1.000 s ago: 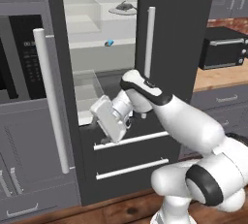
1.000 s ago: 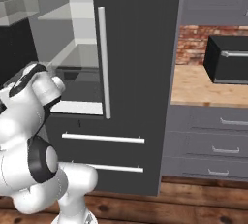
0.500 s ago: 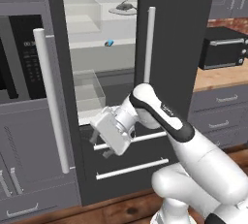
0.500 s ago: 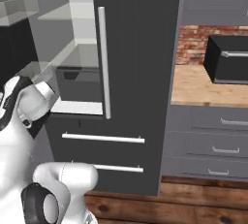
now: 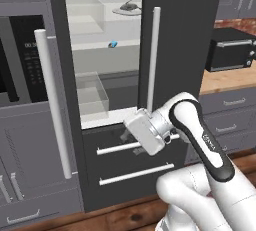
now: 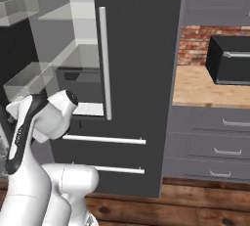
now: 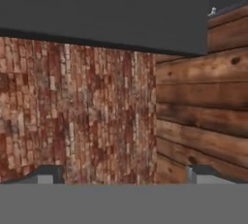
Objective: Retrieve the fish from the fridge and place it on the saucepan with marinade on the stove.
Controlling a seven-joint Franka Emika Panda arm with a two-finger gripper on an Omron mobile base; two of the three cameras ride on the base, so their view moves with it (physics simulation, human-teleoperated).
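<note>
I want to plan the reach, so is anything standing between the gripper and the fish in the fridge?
Nothing visible blocks it. The fridge is open on its left side, and the fish lies exposed on a white plate on the upper shelf. The open gripper hangs low by the drawers.

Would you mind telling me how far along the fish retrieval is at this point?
Done: the fridge has its left door open, showing the white interior. In hand: nothing; the hand is open and empty, low in front of the drawers. Left: the fish lies on its plate on the top shelf, not yet grasped; carrying it to the saucepan comes after.
</note>
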